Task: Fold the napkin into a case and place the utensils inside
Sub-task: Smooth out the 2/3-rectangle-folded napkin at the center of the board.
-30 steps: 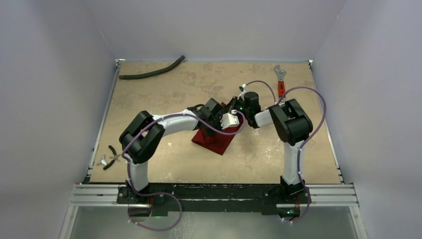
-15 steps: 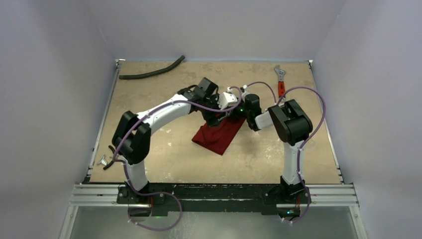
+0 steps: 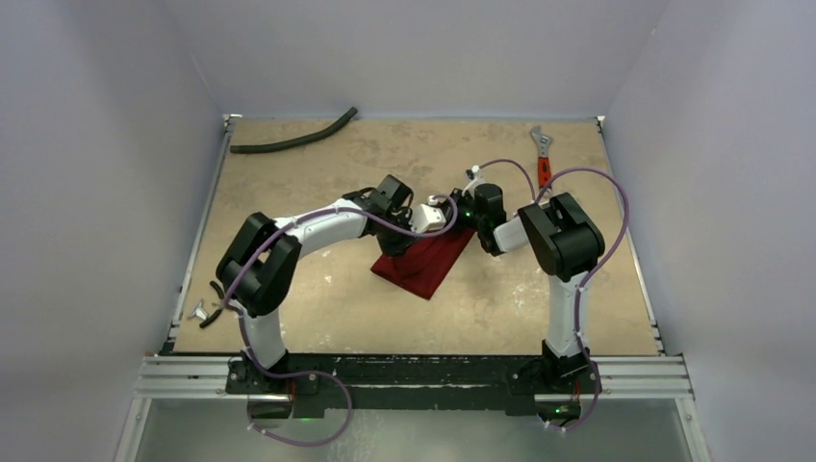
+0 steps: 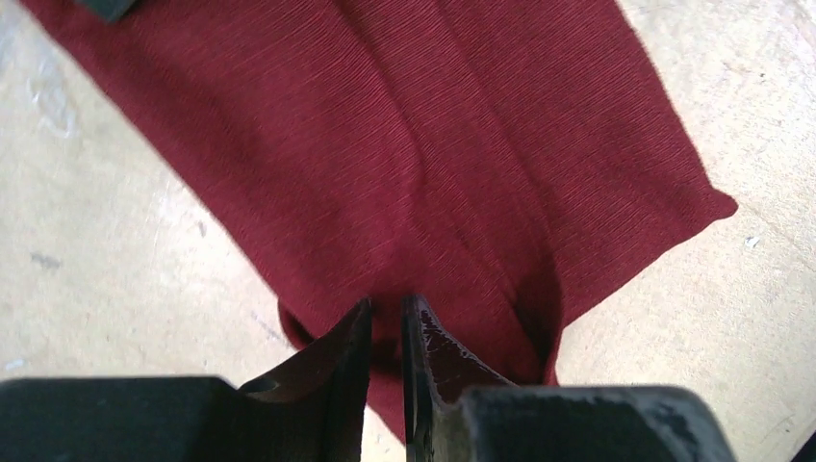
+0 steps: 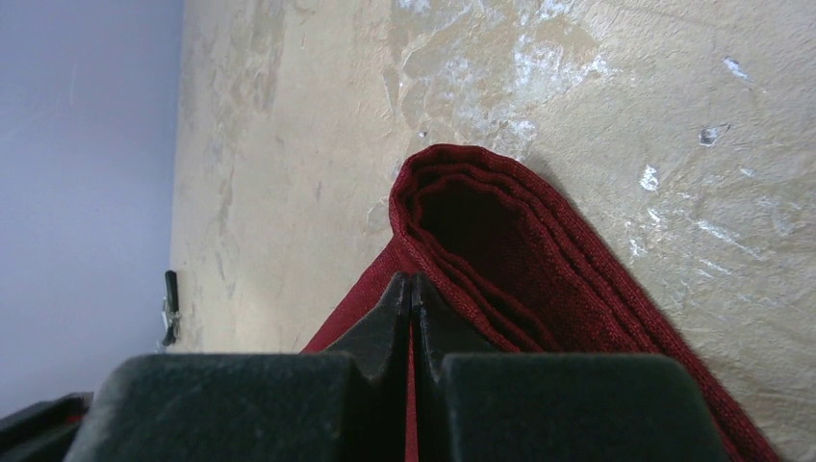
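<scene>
tan tabletop (image 3: 318, 183): napkin (image 3: 423, 265) folded mid-table. left gripper (image 4: 387, 310) swung off, now back on napkin end, jaws nearly together, can't tell if pinching. right gripper (image 5: 412, 289) still clamps far fold. folding unfinished.

L tool (image 4: 387, 306) moved, opened, now closing over napkin (image 4: 433, 144)

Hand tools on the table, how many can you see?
2. A red-handled wrench lies near the far right corner, and black-handled pliers lie at the near left edge. More could be hidden under the napkin.
</scene>
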